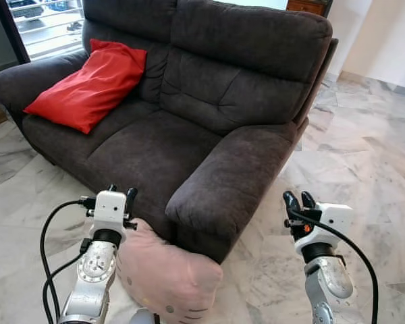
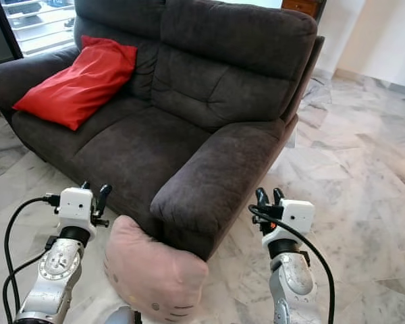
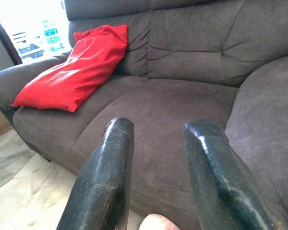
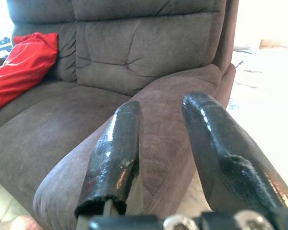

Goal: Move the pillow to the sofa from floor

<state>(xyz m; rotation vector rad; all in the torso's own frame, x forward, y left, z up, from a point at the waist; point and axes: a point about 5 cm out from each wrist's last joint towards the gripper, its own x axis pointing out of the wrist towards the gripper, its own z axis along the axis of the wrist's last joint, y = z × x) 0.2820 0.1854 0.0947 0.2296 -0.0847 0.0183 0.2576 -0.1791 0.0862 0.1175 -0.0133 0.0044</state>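
On the marble floor [image 1: 364, 155], propped against the front corner of a dark grey 2-seat sofa [image 1: 209, 101], just below its right armrest [image 1: 229, 182]: a pale pink pillow [image 1: 169, 277] with a cartoon cat face, whiskers and an eye showing near its lower edge. Touching the sofa base, not yet on the seat. On the left seat cushion, leaning into the backrest and left arm: a red cushion [image 1: 88, 84], tilted. Raised at the left of the scene, just beside the pink pillow's upper left corner: left tool [image 1: 120, 193], on a silver arm with looped black cables, its 2 black fingers [image 3: 110, 177] parted with a clear gap and holding nothing, pointing toward the sofa seat; a sliver of pink visible beneath them in the left wrist view. Raised at the right, over bare floor and apart from the armrest: right tool [image 1: 299, 200], fingers [image 4: 120, 148] likewise spread and empty, aimed at the armrest and backrest. Behind the sofa at the upper left, a bright barred window [image 1: 44, 20]; at the upper right, a corner of wooden furniture [image 1: 309, 6] against a pale wall.
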